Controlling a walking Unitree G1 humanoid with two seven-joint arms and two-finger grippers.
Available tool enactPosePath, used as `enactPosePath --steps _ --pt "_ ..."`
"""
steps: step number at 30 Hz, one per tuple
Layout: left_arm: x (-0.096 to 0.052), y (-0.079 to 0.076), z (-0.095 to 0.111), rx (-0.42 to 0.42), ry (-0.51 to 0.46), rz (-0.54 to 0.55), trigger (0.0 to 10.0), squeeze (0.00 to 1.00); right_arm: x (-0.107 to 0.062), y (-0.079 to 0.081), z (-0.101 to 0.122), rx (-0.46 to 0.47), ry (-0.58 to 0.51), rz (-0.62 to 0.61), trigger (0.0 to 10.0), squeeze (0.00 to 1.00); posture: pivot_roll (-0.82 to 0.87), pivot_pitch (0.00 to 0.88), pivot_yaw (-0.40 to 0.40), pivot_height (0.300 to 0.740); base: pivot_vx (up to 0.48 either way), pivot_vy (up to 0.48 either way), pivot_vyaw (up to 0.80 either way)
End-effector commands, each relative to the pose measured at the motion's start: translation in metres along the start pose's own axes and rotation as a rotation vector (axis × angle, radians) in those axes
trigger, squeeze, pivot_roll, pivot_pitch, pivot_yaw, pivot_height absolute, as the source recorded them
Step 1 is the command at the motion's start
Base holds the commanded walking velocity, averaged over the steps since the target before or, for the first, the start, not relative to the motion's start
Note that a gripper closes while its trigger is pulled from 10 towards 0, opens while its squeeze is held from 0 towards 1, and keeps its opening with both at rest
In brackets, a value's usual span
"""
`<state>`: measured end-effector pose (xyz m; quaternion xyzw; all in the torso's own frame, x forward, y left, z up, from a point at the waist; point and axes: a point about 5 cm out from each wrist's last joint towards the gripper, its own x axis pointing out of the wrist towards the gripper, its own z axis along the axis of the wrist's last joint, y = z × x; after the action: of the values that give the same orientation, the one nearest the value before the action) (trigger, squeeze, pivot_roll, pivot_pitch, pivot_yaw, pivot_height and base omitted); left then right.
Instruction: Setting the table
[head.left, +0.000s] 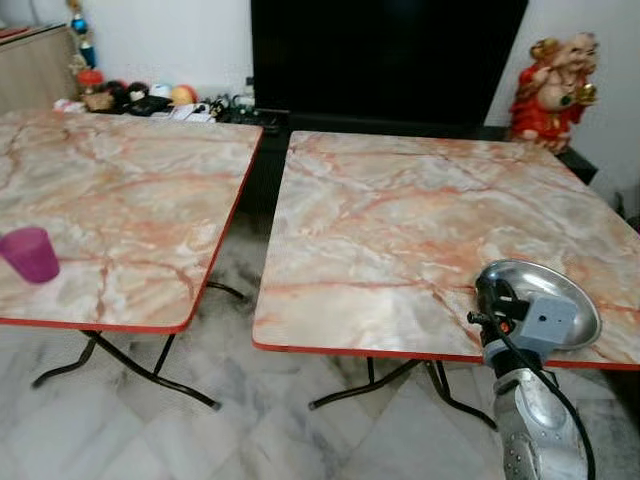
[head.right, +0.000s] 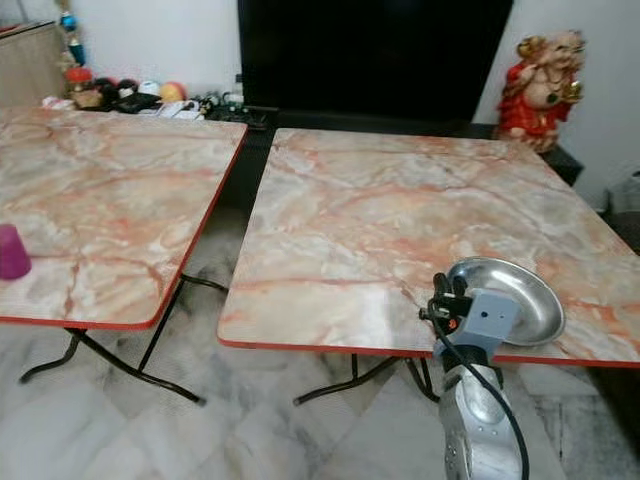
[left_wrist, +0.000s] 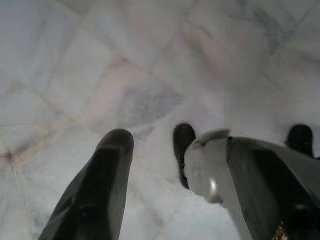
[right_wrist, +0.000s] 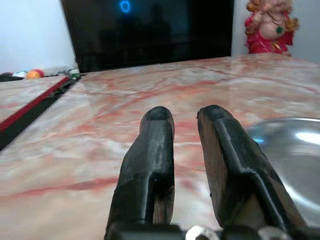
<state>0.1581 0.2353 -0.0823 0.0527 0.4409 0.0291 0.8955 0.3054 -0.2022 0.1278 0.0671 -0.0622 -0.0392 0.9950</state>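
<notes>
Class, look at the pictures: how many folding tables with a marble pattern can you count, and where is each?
2. One table stands on the robot's left, with a purple cup on it. The other table stands on its right, bearing a metal plate near its front edge.

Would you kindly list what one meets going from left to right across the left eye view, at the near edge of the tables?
Purple cup → left table → gap with floor → right table → right end effector → metal plate.
</notes>
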Motion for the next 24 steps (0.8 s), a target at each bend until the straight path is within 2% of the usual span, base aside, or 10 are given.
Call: enactPosePath --steps 1,9,16,18,24 --pt "-0.0034 0.0053 -0.0114 -0.007 0.042 0.02 10.0 0.0 0.0044 0.0121 0.0051 0.003 -0.02 0.038 10.0 0.0 -0.01 0.067 -0.067 0.74 0.0 0.48 0.0" --pt "-0.0033 0.0034 -0.0125 -0.026 0.045 0.027 10.0 0.0 0.0071 0.0151 0.0063 -0.022 -0.027 0.056 10.0 0.0 0.01 0.074 -0.075 0.74 0.0 0.48 0.0" --pt "-0.0042 0.0031 -0.0156 -0.027 0.053 0.028 10.0 0.0 0.0083 0.017 0.0084 -0.032 -0.037 0.062 10.0 0.0 0.0 0.083 -0.074 0.74 0.0 0.48 0.66" --pt "-0.0046 0.0026 -0.0169 -0.026 0.056 0.026 10.0 0.0 0.0073 0.0158 0.0073 -0.007 -0.03 0.049 10.0 0.0 0.0 0.09 -0.071 0.74 0.0 0.48 0.0" --pt "-0.0053 0.0014 -0.0193 -0.019 0.061 0.019 10.0 0.0 0.004 0.0135 0.0039 -0.007 -0.016 0.032 10.0 0.0 -0.01 0.103 -0.066 0.74 0.0 0.48 0.0"
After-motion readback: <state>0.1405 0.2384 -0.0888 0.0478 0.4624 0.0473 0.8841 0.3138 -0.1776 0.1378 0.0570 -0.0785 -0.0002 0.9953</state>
